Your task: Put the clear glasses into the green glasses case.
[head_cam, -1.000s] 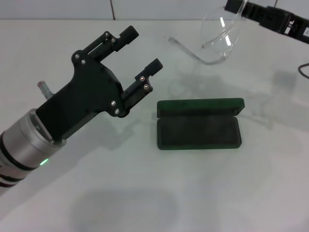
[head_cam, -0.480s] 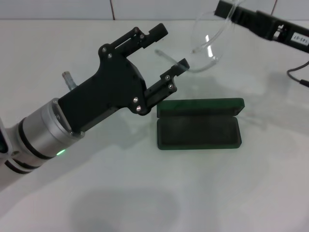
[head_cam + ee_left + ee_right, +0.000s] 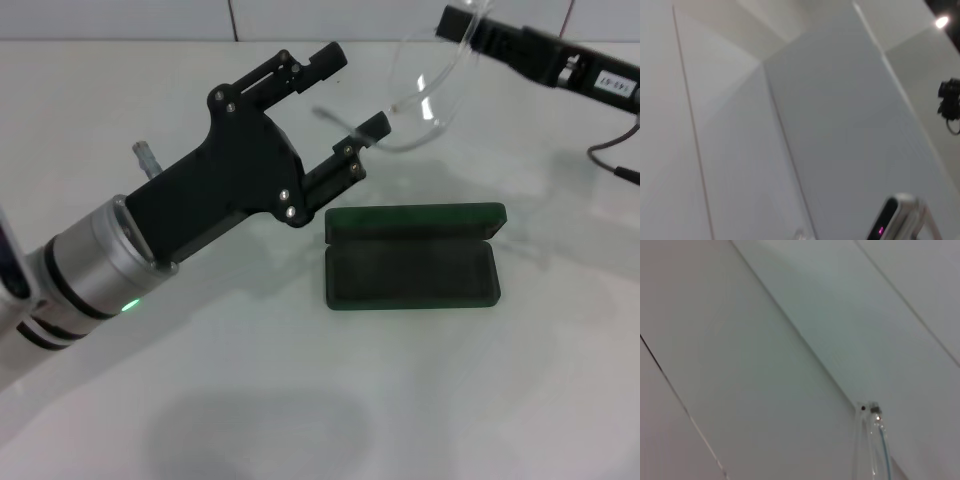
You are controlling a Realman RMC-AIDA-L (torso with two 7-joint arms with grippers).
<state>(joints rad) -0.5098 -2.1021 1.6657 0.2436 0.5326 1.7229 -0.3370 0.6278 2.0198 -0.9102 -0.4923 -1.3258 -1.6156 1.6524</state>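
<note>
R gripper (image 3: 462, 20) pinches the clear glasses (image 3: 425, 85) up over the open green glasses case (image 3: 410, 272) so the part-open, empty L gripper (image 3: 345, 90) can take the free arm.

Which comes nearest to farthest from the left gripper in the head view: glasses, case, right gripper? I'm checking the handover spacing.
1. clear glasses: one arm between the left gripper's open fingers.
2. green glasses case: below, open on the table.
3. right gripper: far right, holding the glasses.
</note>
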